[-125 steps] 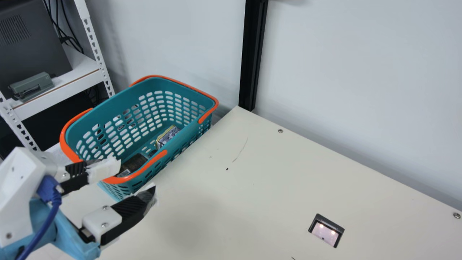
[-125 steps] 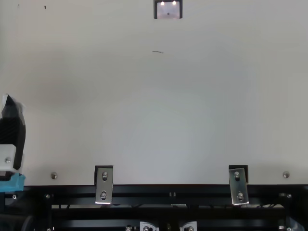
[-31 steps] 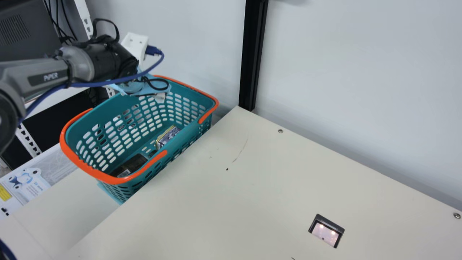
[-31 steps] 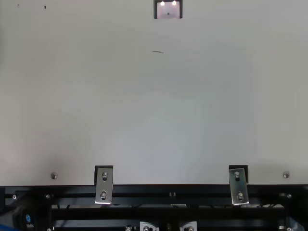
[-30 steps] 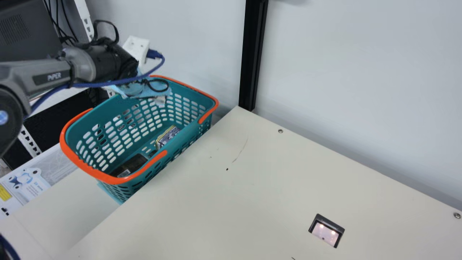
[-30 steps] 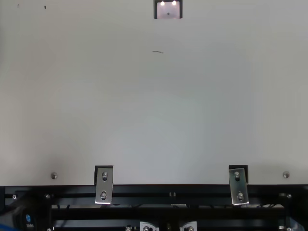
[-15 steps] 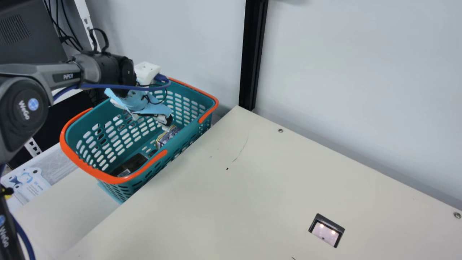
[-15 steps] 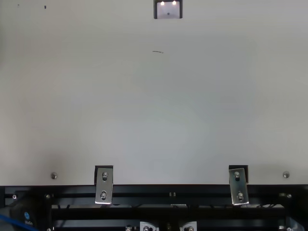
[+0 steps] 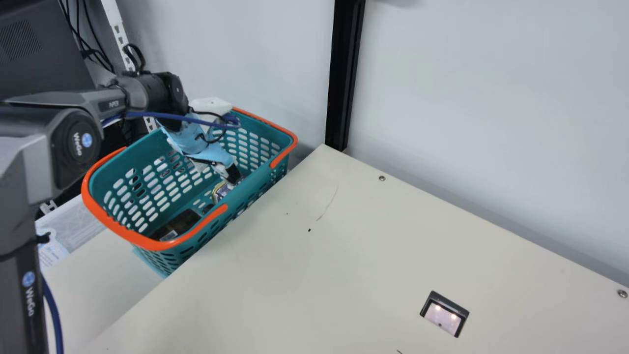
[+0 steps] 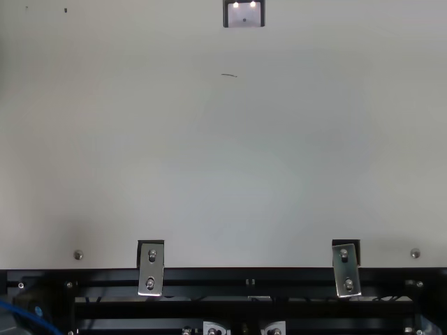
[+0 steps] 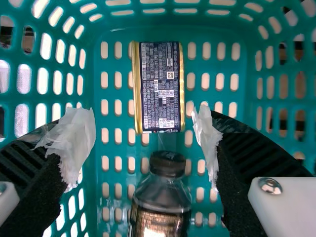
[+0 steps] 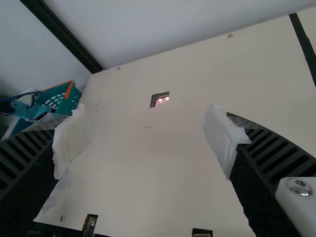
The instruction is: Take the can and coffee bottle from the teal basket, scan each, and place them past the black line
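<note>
Now, left gripper [image 11: 143,114]: spread inside the teal basket [image 9: 255,179], nearer than the right
Can [image 11: 160,86]: on basket floor, ahead of the finger gap, long axis square to closing
Coffee bottle [image 11: 163,197]: lying roughly in line, cap near can
Right gripper [image 12: 147,111]: spread, well apart from basket

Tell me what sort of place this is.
Probably a robot lab mocked up as a shop checkout: a teal basket holds a can and bottle, a lit scanner window sits in the table, and the left arm hangs over the basket.
</note>
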### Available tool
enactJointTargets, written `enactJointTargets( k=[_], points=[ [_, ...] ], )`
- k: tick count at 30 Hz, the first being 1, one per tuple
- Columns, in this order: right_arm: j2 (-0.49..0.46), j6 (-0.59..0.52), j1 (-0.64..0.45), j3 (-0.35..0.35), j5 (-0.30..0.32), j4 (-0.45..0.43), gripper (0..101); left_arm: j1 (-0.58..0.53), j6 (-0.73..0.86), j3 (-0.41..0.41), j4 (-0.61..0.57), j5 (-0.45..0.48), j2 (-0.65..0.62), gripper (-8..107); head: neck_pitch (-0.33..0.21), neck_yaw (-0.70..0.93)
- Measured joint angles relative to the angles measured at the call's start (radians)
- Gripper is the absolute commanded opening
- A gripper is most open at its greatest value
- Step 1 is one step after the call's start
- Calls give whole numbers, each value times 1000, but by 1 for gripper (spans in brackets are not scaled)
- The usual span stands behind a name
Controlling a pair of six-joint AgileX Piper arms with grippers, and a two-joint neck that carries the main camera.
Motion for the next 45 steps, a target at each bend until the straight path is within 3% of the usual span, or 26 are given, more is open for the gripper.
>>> enactJointTargets(
  k=[13,26,27,28,33,36,45],
  points=[
    [0,0,0,0,0,0,101,-42,-69,-113,32,5,156,90,0,0],
    [0,0,0,0,0,0,101,-75,-181,-268,82,85,281,90,0,0],
    [0,0,0,0,0,0,101,-76,-190,-284,87,92,292,54,0,0],
    [0,0,0,0,0,0,101,-76,-200,-299,90,100,303,10,5,0],
    [0,0,0,0,0,0,101,-78,-236,-364,98,130,335,10,5,0],
    [0,0,0,0,0,0,101,-74,-241,-362,83,120,315,10,5,0],
    [0,0,0,0,0,0,101,-41,-211,-169,20,-15,107,10,5,0]
  ],
)
